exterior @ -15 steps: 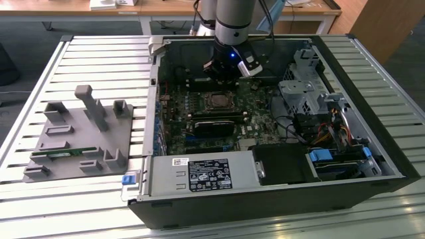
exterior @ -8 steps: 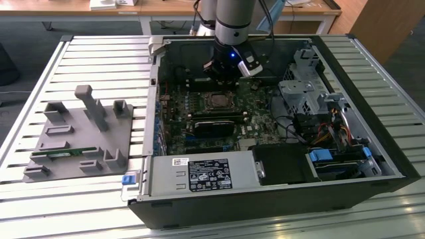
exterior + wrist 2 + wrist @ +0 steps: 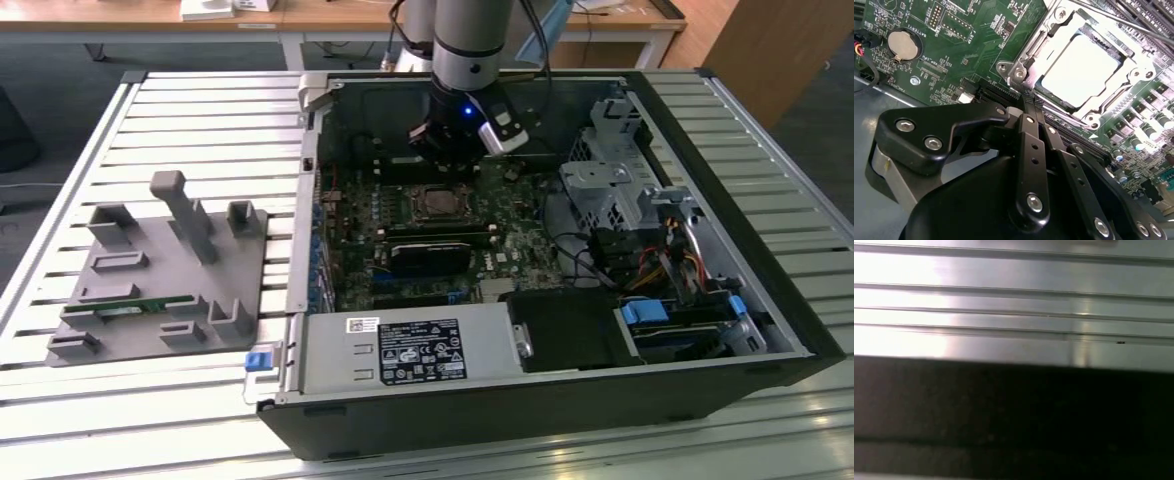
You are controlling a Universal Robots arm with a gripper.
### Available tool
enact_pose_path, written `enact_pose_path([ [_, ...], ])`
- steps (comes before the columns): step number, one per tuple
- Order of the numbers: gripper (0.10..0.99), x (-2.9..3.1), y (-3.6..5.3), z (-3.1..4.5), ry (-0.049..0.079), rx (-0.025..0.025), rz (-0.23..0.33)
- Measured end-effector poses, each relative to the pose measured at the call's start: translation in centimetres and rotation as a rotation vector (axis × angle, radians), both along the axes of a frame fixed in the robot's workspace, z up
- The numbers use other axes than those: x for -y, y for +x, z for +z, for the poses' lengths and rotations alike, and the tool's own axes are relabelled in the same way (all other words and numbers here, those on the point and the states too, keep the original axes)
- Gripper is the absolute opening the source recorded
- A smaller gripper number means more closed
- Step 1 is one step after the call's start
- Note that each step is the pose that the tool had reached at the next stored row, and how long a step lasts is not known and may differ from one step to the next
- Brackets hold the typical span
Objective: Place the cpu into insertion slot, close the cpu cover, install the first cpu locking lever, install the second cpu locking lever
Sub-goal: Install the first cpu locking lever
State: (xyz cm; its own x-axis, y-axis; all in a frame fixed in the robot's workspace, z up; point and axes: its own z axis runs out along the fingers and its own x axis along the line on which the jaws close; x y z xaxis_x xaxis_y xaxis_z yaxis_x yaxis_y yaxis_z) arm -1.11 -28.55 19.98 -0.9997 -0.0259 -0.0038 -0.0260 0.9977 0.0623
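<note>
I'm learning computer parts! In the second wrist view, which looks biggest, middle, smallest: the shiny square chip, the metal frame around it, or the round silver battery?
1. Square silvery metal cpu cover
2. Flat silvery-grey square cpu
3. Round silver coin battery, though distance from the camera may skew this

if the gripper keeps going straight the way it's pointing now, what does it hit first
Probably the cpu cover. In the second wrist view the gripper points at the near edge of that metal frame, which lies closed over the cpu. Depth is unclear, so it might meet the motherboard just short of it.
</note>
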Motion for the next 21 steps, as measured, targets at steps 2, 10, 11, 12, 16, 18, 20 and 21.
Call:
enact_pose_path([
  [2,0.106,0.00,0.00,0.00,-0.002,0.0000,0.000],
  [10,0.106,-0.03,0.20,-0.29,-0.007,-0.0019,0.000],
  [11,0.106,-0.03,0.22,-0.30,-0.007,-0.0026,0.000],
  [12,0.106,-0.03,0.22,-0.30,-0.007,-0.0027,0.000],
  [16,0.106,-0.04,0.23,0.36,-0.006,-0.0031,0.000],
  [18,0.106,-0.03,0.23,0.95,-0.006,-0.0037,0.000],
  [20,0.106,-0.03,0.23,1.21,-0.006,-0.0039,0.000],
  [21,0.106,-0.02,0.23,1.22,-0.006,-0.0038,0.000],
])
